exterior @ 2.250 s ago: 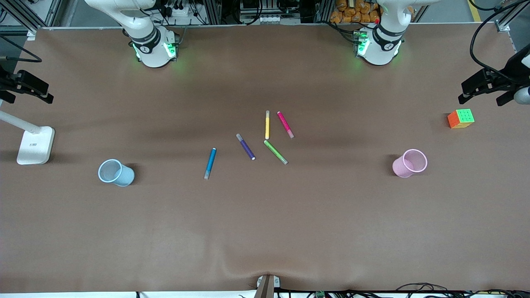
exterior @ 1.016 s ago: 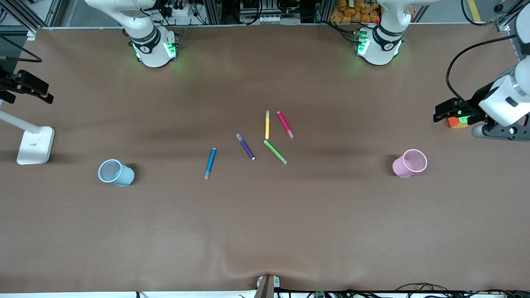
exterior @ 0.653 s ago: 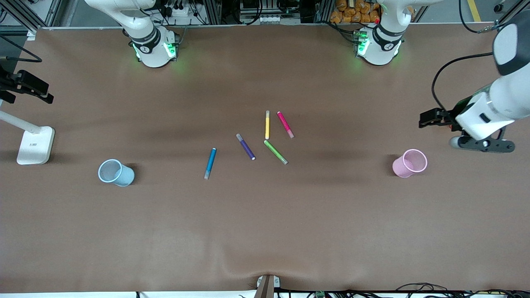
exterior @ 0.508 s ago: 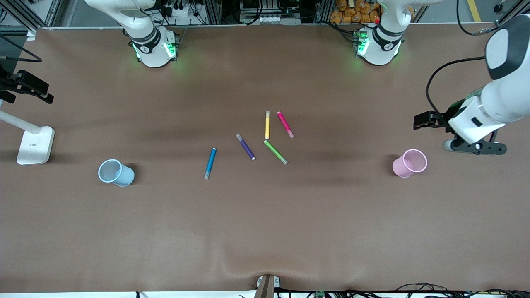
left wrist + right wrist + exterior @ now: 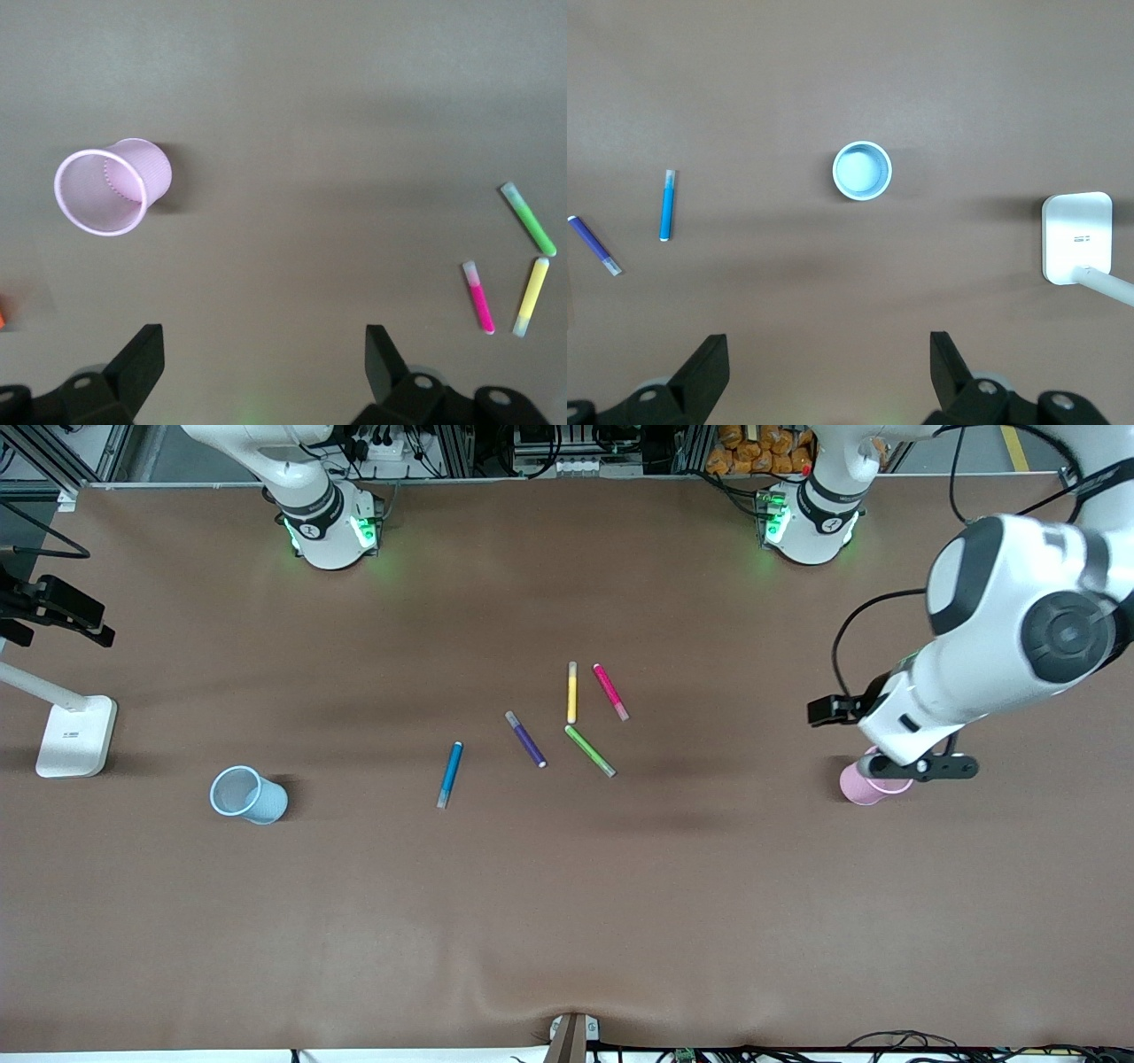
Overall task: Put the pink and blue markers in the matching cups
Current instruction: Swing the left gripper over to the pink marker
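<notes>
The pink marker (image 5: 610,692) and blue marker (image 5: 450,774) lie flat mid-table, the blue one nearer the front camera. The pale blue cup (image 5: 247,794) stands upright toward the right arm's end; the pale pink cup (image 5: 865,788) stands toward the left arm's end.

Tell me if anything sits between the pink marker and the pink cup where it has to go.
Nothing visible does. The pink marker lies mid-table beside the yellow marker, and bare table runs from it to the pink cup toward the left arm's end. The open left gripper hangs in the air near that cup; it holds nothing.
</notes>
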You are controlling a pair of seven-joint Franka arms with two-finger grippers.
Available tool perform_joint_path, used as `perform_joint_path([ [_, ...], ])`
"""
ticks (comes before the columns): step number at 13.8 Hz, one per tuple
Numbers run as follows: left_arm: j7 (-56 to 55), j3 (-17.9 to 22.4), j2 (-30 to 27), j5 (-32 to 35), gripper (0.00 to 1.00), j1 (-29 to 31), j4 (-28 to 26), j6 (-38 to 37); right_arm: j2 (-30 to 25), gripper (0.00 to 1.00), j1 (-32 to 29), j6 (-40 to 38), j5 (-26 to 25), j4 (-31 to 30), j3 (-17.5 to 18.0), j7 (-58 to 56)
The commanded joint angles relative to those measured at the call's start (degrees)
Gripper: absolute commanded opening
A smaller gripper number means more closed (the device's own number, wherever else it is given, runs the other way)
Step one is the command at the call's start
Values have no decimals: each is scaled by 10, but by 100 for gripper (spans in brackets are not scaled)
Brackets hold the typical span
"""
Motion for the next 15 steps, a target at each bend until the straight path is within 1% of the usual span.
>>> perform_joint_path([
  [1, -53, 2, 20, -6, 100, -26, 6, 19, 2, 100, 9, 1, -1, 7, -1, 5],
  [3, -117, 0, 37, -6, 100, -44, 4, 29, 2, 100, 9, 1, -1, 7, 0, 5],
  [6, -176, -2, 59, -7, 100, -70, 1, 46, 9, 100, 17, 2, -3, 5, -1, 5],
  [10, -270, -2, 81, -6, 100, -122, -3, 65, 9, 100, 16, 6, -2, 5, -1, 5],
  [12, -289, -2, 84, -6, 100, -142, -26, 82, 9, 100, 15, 3, -2, 5, -1, 5],
  [15, -340, -1, 82, -5, 100, -185, -98, 183, 9, 100, 15, 6, -2, 5, -1, 5],
])
